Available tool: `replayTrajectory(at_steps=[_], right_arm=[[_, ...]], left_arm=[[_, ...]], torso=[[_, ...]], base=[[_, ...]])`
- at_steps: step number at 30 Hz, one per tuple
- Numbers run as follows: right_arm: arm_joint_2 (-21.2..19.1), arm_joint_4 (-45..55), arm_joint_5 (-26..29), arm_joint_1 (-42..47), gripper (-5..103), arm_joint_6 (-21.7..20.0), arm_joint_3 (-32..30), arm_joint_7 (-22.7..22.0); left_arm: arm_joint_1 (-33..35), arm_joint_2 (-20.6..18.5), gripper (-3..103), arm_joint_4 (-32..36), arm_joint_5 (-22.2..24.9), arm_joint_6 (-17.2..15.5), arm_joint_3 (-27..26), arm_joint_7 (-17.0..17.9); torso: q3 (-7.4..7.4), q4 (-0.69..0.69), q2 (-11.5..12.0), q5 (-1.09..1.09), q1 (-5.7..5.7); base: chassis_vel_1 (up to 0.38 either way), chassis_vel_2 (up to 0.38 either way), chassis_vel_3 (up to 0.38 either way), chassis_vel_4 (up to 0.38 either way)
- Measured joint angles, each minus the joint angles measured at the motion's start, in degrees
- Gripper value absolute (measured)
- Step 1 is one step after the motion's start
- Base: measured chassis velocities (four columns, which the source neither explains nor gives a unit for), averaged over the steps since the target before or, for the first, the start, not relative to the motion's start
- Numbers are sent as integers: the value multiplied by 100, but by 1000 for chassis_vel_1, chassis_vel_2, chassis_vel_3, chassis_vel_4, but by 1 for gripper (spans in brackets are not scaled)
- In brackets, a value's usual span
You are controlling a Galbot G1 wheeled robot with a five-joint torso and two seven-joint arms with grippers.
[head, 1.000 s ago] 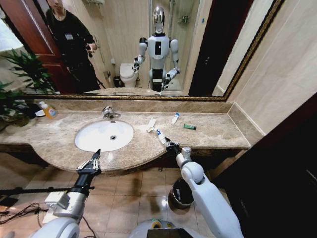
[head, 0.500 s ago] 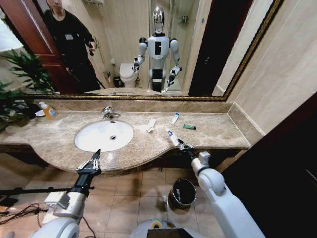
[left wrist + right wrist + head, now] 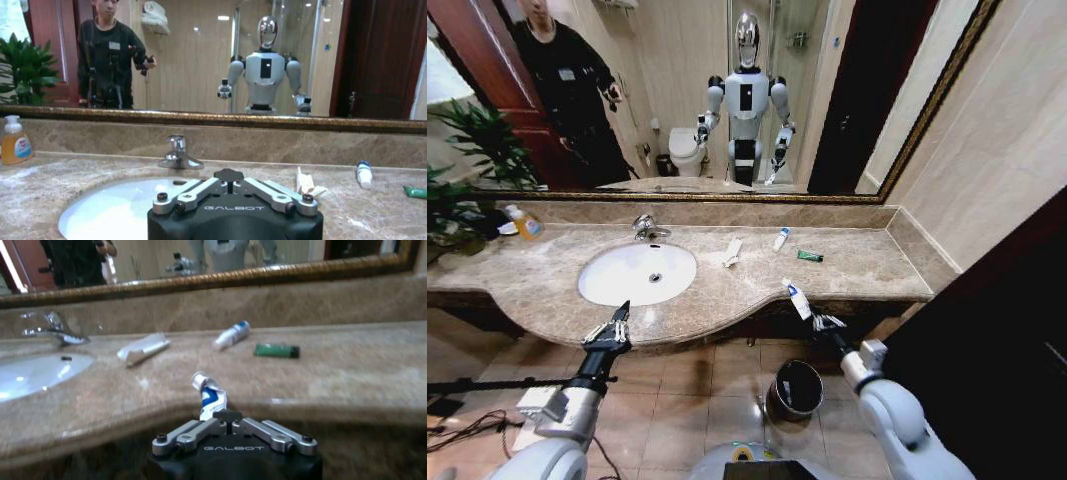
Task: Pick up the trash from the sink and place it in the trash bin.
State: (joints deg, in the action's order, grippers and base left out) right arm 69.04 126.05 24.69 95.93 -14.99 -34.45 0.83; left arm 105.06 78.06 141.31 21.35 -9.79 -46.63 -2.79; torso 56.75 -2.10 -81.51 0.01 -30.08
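- Right gripper (image 3: 819,318) clamps a white-and-blue squeezed tube (image 3: 797,299) at the brown marble counter's (image 3: 867,268) front edge.
- Small dark round trash bin (image 3: 795,388) sits on the floor below, slightly leftward.
- Left gripper (image 3: 610,328) idles before the sink (image 3: 637,273), fingers closed.

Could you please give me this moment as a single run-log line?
right claw: shut on white-blue tube, at counter's front edge above trash bin | left claw: shut, idle before sink | green tube: on counter

Trash bin (image 3: 796,388) on the floor below the countertop (image 3: 857,262), right of the sink (image 3: 637,273).
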Motion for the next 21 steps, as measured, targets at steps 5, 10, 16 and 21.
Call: replayTrajectory(at_steps=[5,10,16,21], right_arm=[[-6,28,110,417,0,112,-251,146],[42,-253,-1,556,0,259,-274,265],[269,-1177,-612,91,0,427,1,293],[437,-1973,-913,-328,0,567,126,271]], left_arm=[[0,0,0,0,0,0,0,0],[0,0,0,0,0,0,0,0],[0,0,0,0,0,0,0,0],[0,0,0,0,0,0,0,0]], torso=[[0,0,0,0,0],[0,0,0,-1,0],[0,0,0,0,0],[1,-1,0,0,-1]], base=[[0,0,0,0],[0,0,0,0],[0,0,0,0],[0,0,0,0]])
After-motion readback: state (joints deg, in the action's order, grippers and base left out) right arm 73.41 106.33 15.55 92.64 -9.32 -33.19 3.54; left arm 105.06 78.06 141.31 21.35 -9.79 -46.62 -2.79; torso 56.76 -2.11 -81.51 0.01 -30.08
